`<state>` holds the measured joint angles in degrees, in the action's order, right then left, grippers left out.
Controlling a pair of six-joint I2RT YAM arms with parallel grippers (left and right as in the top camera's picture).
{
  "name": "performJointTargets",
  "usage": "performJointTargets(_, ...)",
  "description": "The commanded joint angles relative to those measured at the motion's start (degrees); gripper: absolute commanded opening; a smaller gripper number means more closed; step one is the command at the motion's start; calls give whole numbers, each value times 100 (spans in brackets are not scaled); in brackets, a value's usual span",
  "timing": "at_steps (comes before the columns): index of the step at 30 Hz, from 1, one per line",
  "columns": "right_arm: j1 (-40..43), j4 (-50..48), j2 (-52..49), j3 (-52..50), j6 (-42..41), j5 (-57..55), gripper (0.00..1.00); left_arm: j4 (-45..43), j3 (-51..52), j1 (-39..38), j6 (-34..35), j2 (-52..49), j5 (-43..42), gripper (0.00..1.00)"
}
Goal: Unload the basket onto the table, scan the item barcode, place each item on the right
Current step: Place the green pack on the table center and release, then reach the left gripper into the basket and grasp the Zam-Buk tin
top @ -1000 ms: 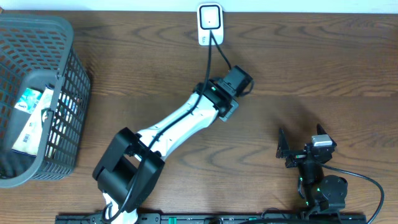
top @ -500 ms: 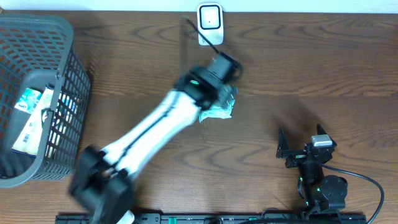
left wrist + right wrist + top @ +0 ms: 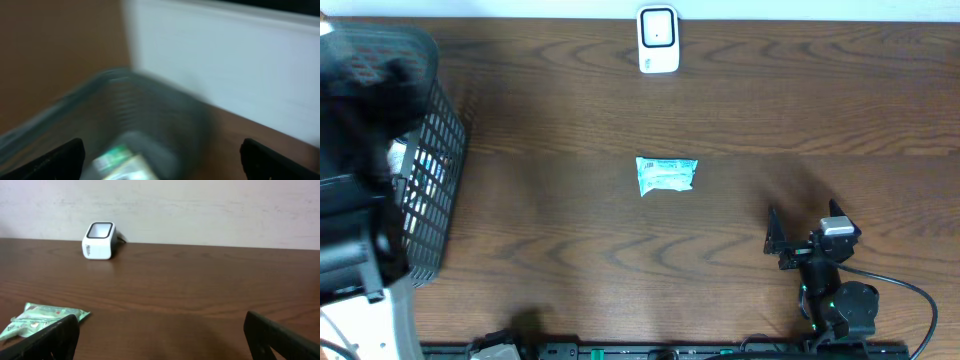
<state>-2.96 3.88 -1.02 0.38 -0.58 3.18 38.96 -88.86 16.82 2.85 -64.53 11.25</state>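
A small green and white packet (image 3: 666, 174) lies flat on the wooden table, a little below the white barcode scanner (image 3: 658, 38) at the far edge. My left arm (image 3: 360, 230) is a dark blur at the far left over the basket. Its gripper (image 3: 162, 162) is open, the fingertips wide apart, with a blurred packet (image 3: 120, 162) in the basket below it. My right gripper (image 3: 805, 238) rests open at the front right, holding nothing. In the right wrist view the packet (image 3: 42, 317) lies at the left and the scanner (image 3: 99, 240) stands far off.
A grey mesh basket (image 3: 435, 190) stands at the left edge with several packets inside. A pale wall (image 3: 200, 210) runs behind the table. A black cable (image 3: 905, 290) loops by the right arm's base.
My left gripper opened and let go of the packet, which now lies on the table below the scanner. The left arm swung fast to the left, over the basket. The right arm stayed still.
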Motion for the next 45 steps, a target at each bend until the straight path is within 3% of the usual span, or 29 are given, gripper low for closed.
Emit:
performJointTargets(1,-46,22,26,-7,24,20,99,216,66,1150,284,-299,-160,98)
performJointTargets(9,-46,22,26,-7,22,20,99,649,98,2538,313,-1622,-765,98)
performJointTargets(19,-46,22,26,-7,24,20,99,1069,101,2726,-1187,-2852,-3029,98)
performJointTargets(29,-46,22,26,-7,22,20,99,1545,195,2723,-1464,-3853,-2968,99)
performJointTargets(45,-46,22,26,-7,24,20,99,1434,337,2708,-1980,-4581,-2966,99)
